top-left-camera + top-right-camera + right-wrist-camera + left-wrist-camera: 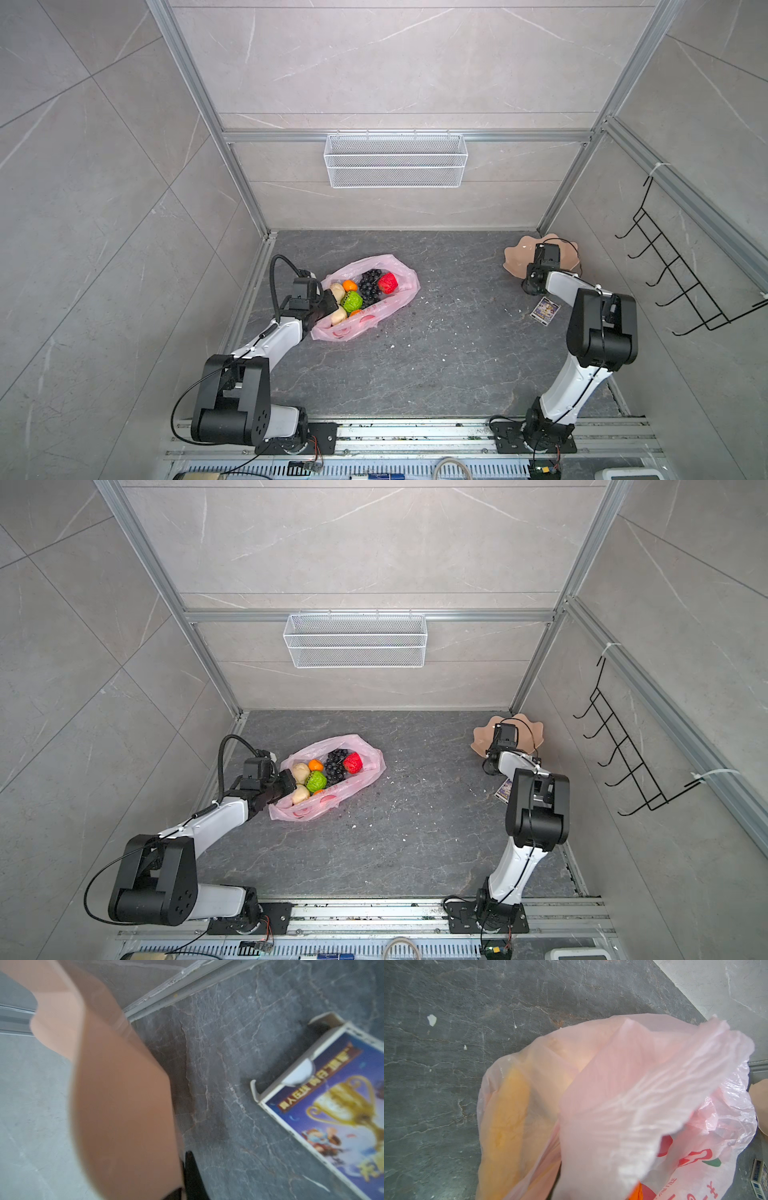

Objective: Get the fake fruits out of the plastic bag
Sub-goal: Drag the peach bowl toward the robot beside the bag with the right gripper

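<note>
- While my left gripper [330, 302] sits pinched together on the left rim of the plastic bag [370, 318], the bag lies open, left of centre on the dark stone table [436, 353].
- Fake fruits all inside the bag: beige lump [337, 291], second beige lump [338, 314], orange [349, 285], bumpy green fruit [352, 301], grape bunch [370, 284], red apple [387, 282]. A second orange [354, 313] barely shows beside the green one.
- Left wrist view: pink film fills the frame close up, with the banana [506, 1126] showing yellow through it. I cannot see the fingers here.
- Right gripper [184, 1176] is clamped on the edge of the peach dish [515, 259] in the far right corner, well apart from the bag. One black finger [193, 1174] lies against the rim.
- Printed card box [545, 309] lies flat just beside that arm.
</note>
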{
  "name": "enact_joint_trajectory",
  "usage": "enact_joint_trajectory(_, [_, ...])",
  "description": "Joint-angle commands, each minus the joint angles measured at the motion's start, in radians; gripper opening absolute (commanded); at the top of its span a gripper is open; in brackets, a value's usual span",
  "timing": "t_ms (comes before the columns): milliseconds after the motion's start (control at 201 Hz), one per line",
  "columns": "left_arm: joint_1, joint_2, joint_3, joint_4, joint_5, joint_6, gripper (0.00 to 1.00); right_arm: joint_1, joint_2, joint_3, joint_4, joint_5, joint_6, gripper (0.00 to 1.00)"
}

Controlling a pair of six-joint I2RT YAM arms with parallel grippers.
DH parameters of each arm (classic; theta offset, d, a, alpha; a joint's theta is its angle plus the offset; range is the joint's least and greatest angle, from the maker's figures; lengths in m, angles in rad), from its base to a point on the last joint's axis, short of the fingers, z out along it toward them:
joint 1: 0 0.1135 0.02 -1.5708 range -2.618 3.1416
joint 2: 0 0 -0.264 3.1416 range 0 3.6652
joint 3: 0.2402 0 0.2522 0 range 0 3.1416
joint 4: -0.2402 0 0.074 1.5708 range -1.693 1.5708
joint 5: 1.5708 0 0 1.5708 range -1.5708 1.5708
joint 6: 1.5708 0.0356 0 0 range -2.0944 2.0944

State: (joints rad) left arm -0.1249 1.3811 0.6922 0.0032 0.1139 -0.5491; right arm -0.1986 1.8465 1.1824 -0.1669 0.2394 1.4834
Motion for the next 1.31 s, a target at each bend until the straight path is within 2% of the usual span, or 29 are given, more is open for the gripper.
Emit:
enact_joint_trajectory(0, [-0.007,0.004,0.016,0.026,0.017,0.027,0.00,0.010,-0.071,-0.076,-0.020,-0.029,-0.032,0.03])
enact_joint_trajectory(144, [-0.009,0.002,0.017,0.024,0.019,0.029,0.00,0.030,-0.162,-0.161,0.007,-0.115,-0.098,0.00])
enact_joint_trajectory(279, [-0.014,0.010,0.023,0.021,0.030,0.037,0.00,0.046,-0.265,-0.259,0.033,-0.259,-0.184,0.00])
enact_joint_trajectory(428, [-0.039,0.028,0.042,0.012,0.029,0.049,0.00,0.091,-0.398,-0.355,-0.021,-0.383,-0.276,0.00])
enact_joint_trajectory(717, [-0.058,0.017,0.046,-0.002,0.005,0.057,0.00,0.108,-0.705,-0.545,-0.277,-0.598,-0.450,0.00])
enact_joint_trajectory(921, [-0.061,0.007,0.046,-0.007,-0.009,0.063,0.00,0.108,-0.924,-0.628,-0.470,-0.727,-0.501,0.00])
enact_joint_trajectory(1036, [-0.061,0.009,0.046,-0.011,-0.021,0.066,0.00,0.110,-1.012,-0.657,-0.582,-0.782,-0.541,0.00])
enact_joint_trajectory(1125, [-0.061,0.009,0.046,-0.011,-0.025,0.068,0.00,0.110,-1.069,-0.671,-0.672,-0.779,-0.589,0.00])
enact_joint_trajectory(1305, [-0.065,0.019,0.047,-0.010,-0.027,0.071,0.00,0.110,-1.092,-0.713,-0.743,-0.832,-0.664,0.00])
